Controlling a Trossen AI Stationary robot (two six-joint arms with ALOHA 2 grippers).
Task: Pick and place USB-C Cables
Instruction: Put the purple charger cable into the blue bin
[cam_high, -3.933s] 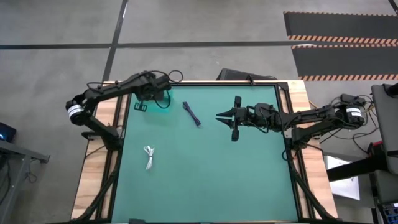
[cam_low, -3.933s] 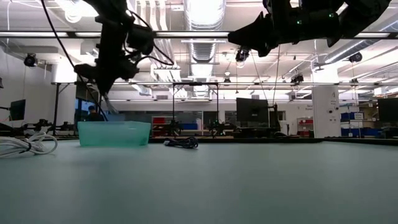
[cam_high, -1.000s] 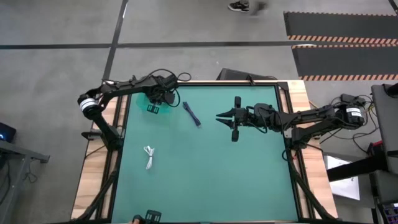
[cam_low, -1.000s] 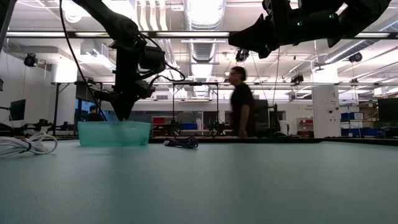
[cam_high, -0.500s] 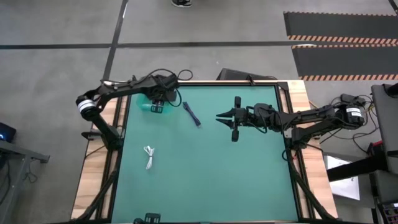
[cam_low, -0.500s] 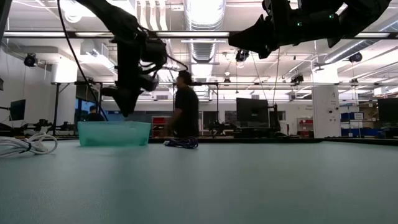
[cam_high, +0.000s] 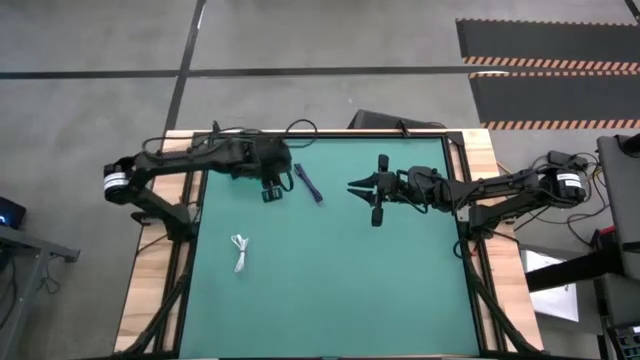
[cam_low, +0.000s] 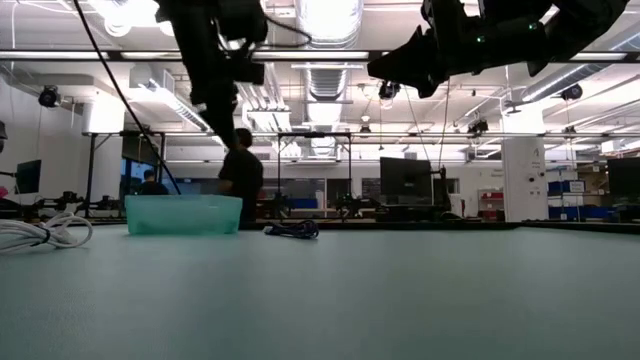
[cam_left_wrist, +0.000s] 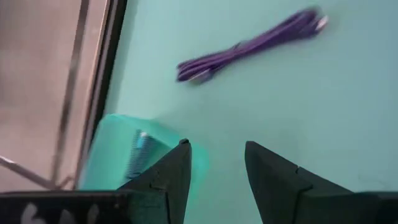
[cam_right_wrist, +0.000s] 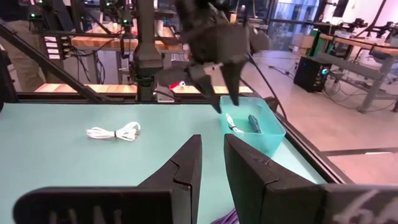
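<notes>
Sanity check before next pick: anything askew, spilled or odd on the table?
Nothing stands out. The translucent teal tray sits upright with two cables inside; a white bundled cable and a dark bundled cable lie tidy on the green mat, awaiting pickup.

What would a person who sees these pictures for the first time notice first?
Probably the two dark arms meeting over the green table: the left gripper hangs open beside the dark cable, with the right gripper, nearly closed, on that cable's other side. Next, the teal tray near the table's edge, already holding two cables, and the white cable lying alone.
</notes>
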